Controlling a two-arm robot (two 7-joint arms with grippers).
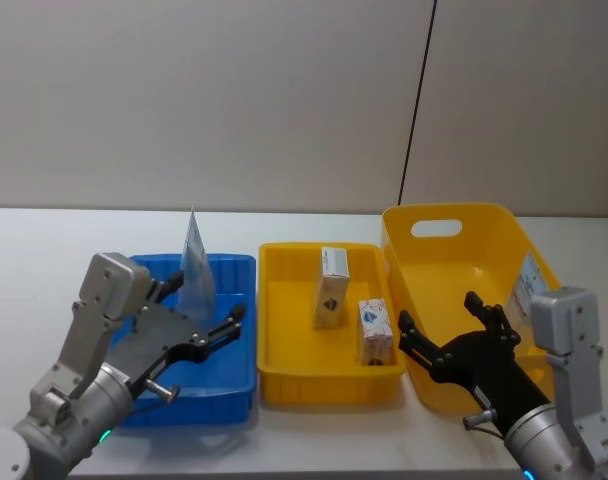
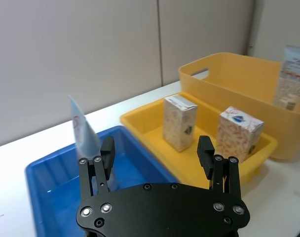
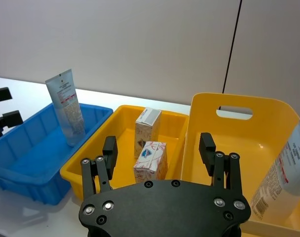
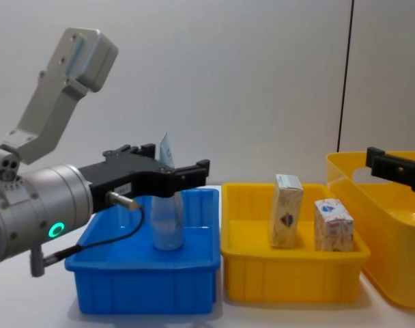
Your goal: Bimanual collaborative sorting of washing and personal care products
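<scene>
— How is the left gripper [image 1: 204, 308] [image 2: 156, 148] [image 4: 180, 158] found?
— It is held released above the blue bin [image 1: 229, 262], its fingers spread wide with nothing grasped. In the right wrist view it is seen apart from the standing tube [image 1: 196, 265] [image 2: 81, 128] [image 3: 66, 106] [image 4: 168, 219]

— And where is that tube placed?
— It is stood on its cap inside the blue bin, crimped end up, towards the bin's 12 o'clock end as seen from the head

— What is seen of the right gripper [image 1: 439, 310] [image 3: 158, 143] [image 4: 381, 160]?
— It is also held released, fingers parted and nothing gripped, at the 6 o'clock edge of the tall yellow basket [image 1: 494, 225]. A leaning tube [image 1: 529, 285] [image 2: 290, 76] [image 3: 283, 177] is propped inside that basket against its 3 o'clock wall

— How are the containers laid out?
— On the white table [image 1: 44, 240], the low yellow tray [image 1: 324, 390] is set in the middle; the blue bin is placed at its 9 o'clock and the basket at its 3 o'clock

— And the cartons?
— Both are stood upright in the tray. The far carton [image 1: 331, 288] [image 3: 146, 126] [image 4: 286, 208] is set near the tray's middle, and the near carton [image 1: 375, 330] [image 3: 150, 160] [image 4: 330, 224] is placed at its 4 o'clock, just beside it, close to the tray's 3 o'clock wall
</scene>
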